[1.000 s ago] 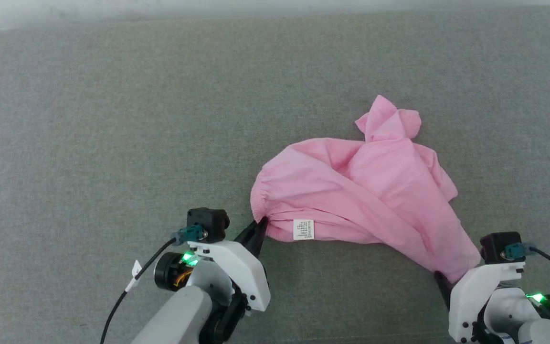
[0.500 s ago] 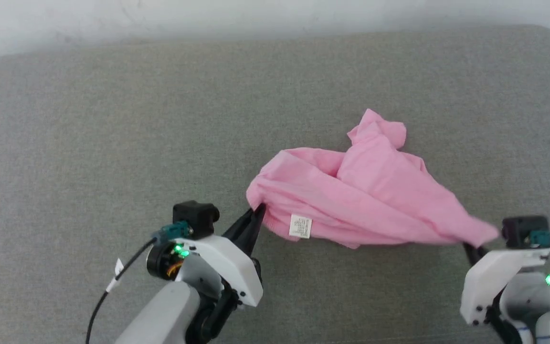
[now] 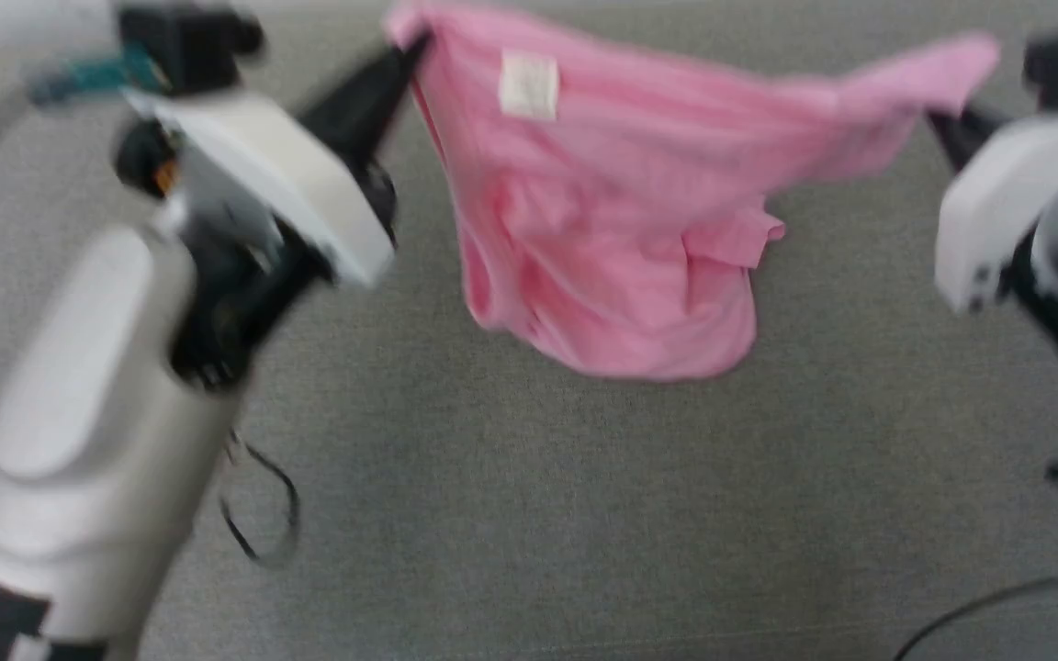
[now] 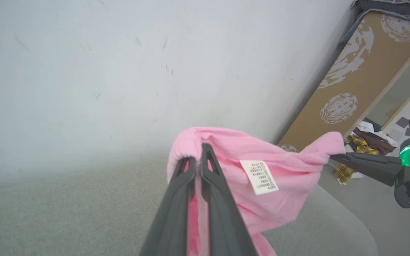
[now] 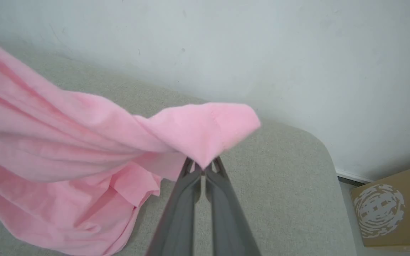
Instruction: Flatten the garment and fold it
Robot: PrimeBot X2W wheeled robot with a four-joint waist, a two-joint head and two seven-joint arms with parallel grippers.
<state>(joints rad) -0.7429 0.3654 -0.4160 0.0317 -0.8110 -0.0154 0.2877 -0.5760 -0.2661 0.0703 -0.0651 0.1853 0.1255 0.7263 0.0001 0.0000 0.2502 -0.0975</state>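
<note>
The left tool and right tool each pinch the garment, which sags between them, seemingly clear of the grey cushion.

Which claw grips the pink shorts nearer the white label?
The left claw: the white sewn-in label on the bright pink knit shorts sits beside it, far from the right claw.

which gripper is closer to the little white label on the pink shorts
Left. The left gripper pinches the waistband of the bright pink knit shorts right beside their small white label; the right gripper holds the far corner, across the stretched fabric.
</note>
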